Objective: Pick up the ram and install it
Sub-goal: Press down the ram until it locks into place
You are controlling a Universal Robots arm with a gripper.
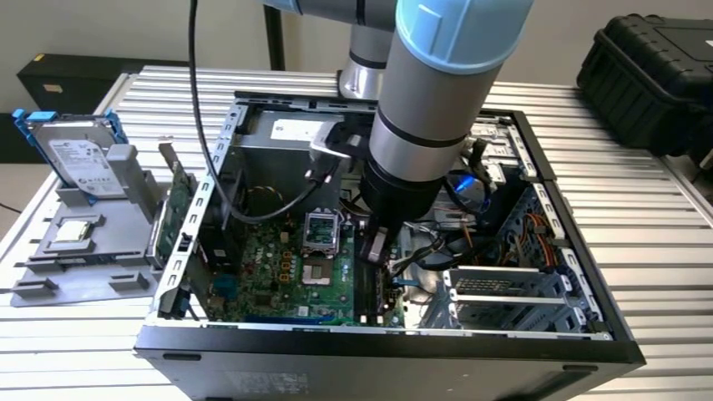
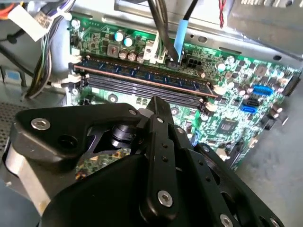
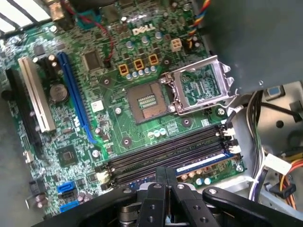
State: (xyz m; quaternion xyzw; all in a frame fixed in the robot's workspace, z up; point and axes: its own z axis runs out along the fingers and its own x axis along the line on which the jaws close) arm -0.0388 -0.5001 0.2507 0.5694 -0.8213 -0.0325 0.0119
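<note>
The ram (image 2: 118,71) is a long dark blue-green stick with black chips. It stands in the memory slot nearest the motherboard's edge, and in the first wrist view the ram (image 3: 201,166) shows as a blue strip beside several empty black slots (image 3: 165,149). My gripper (image 3: 165,171) is down inside the open computer case (image 1: 379,334), fingers shut with nothing between them. Its tips are at the middle of the ram's length, right by its top edge. The gripper (image 2: 154,100) hides part of the empty slots, and in the exterior view the gripper (image 1: 376,251) hangs over the board's right side.
The open CPU socket (image 3: 147,101) lies just beyond the slots. Cables (image 1: 267,209) and a drive cage (image 1: 502,292) crowd the case. Outside on the exterior view's left stand a green expansion card (image 1: 176,209), a hard drive in a blue frame (image 1: 78,154) and a grey holder (image 1: 73,251).
</note>
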